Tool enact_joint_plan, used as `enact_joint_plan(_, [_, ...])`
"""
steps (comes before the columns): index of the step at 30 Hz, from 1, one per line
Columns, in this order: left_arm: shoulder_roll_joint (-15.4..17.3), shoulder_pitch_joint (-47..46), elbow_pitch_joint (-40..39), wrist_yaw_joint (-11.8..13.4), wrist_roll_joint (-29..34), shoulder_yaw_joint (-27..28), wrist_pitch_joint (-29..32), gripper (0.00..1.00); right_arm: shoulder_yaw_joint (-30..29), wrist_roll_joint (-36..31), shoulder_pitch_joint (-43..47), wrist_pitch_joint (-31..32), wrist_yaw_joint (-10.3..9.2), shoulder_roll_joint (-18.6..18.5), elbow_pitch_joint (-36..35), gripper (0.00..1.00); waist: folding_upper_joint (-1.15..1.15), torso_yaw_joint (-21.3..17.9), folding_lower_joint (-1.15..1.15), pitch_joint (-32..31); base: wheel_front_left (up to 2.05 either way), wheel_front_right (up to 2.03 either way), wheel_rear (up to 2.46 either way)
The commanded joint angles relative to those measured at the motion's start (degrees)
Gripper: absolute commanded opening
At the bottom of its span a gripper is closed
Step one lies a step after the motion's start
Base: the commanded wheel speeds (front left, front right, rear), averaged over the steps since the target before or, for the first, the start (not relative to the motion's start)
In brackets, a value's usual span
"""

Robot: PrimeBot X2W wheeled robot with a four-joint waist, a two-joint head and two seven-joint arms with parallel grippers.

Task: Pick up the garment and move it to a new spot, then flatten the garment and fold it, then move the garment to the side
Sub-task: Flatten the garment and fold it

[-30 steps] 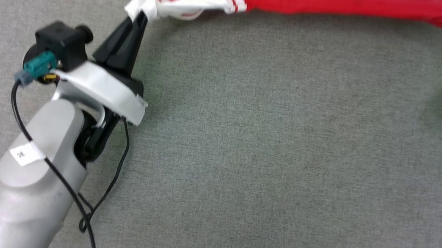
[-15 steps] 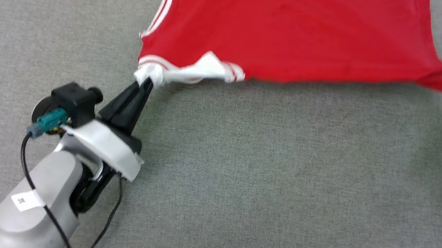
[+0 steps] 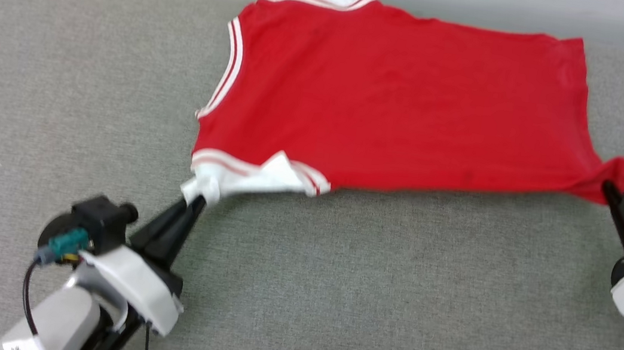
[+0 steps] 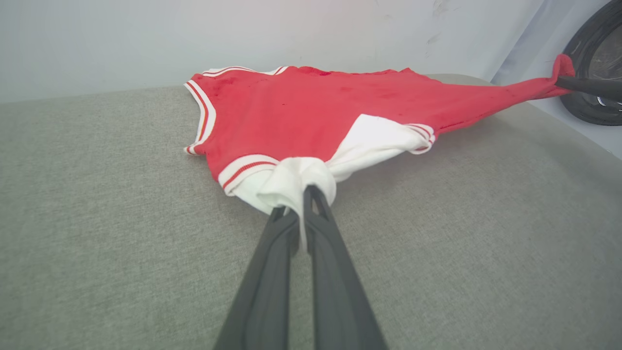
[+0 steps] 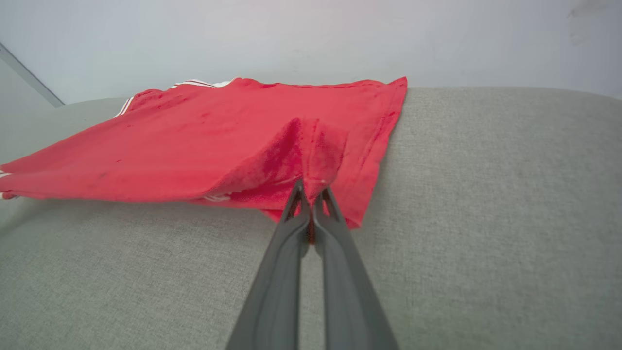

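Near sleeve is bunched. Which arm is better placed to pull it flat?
Left, likely: left gripper is shut on that white sleeve of the garment; right gripper pinches the opposite hem corner.

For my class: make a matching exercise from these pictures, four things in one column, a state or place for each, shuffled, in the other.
1 left gripper
2 right gripper
3 garment
4 grey surface

A pinches a red corner
B lies beneath the cloth
C pinches a white sleeve
D red, spread out

Pairs: 1-C, 2-A, 3-D, 4-B
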Motion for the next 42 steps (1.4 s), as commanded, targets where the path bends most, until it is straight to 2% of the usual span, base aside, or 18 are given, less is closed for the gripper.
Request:
enact_joint_plan(1, [0.67,1.80,-0.30,0.03,-0.08,-0.54,-0.28,0.00,0.19,0.20,1.53,-0.18,-0.06,-0.45,-0.29,0.00,0.00,0.18,0.01,-0.92,0.00,0.00,0.00])
enact_joint_plan(20, [2.41,16.48,-6.87,0.03,1.48,2.21,-0.28,0.00,-0.72,0.02,15.18,-0.19,-0.07,-4.18,-6.93,0.00,0.00,0.28,0.01,-7.69,0.00,0.00,0.00])
enact_joint_plan(23, [2.74,19.24,-7.49,0.22,2.78,1.28,-0.28,0.00,-1.46,-0.13,18.21,-0.19,-0.06,-4.68,-8.47,0.00,0.00,0.36,0.01,-8.49,0.00,0.00,0.00])
enact_joint_plan(28, [2.12,22.83,-9.04,0.69,3.40,0.09,-0.28,0.00,-4.14,-0.54,23.35,-0.19,-0.06,-5.51,-11.27,0.00,0.00,0.59,0.01,-9.80,0.00,0.00,0.00])
enact_joint_plan(36, [3.46,28.13,-13.36,2.98,3.85,0.37,-0.27,0.00,-8.45,-1.72,31.60,-0.06,-0.06,-6.18,-16.15,0.00,0.00,0.90,0.01,-10.45,0.00,0.00,0.00])
enact_joint_plan(37, [3.74,28.72,-14.03,3.31,3.77,0.46,-0.25,0.00,-9.11,-1.95,32.32,-0.07,-0.06,-6.39,-16.62,0.00,0.00,0.95,0.01,-10.40,0.00,0.00,0.00])
enact_joint_plan(38, [5.03,31.62,-17.76,4.82,3.33,0.65,1.00,0.00,-11.75,-2.47,36.93,0.52,-0.06,-6.40,-20.21,0.00,0.00,1.20,0.01,-9.95,0.00,0.00,0.00])
enact_joint_plan(42, [7.29,30.78,-21.34,4.81,2.99,1.51,3.23,0.00,-14.14,-3.14,38.37,1.86,-0.05,-6.38,-23.50,0.00,0.00,1.09,0.01,-9.21,0.00,0.00,0.00])
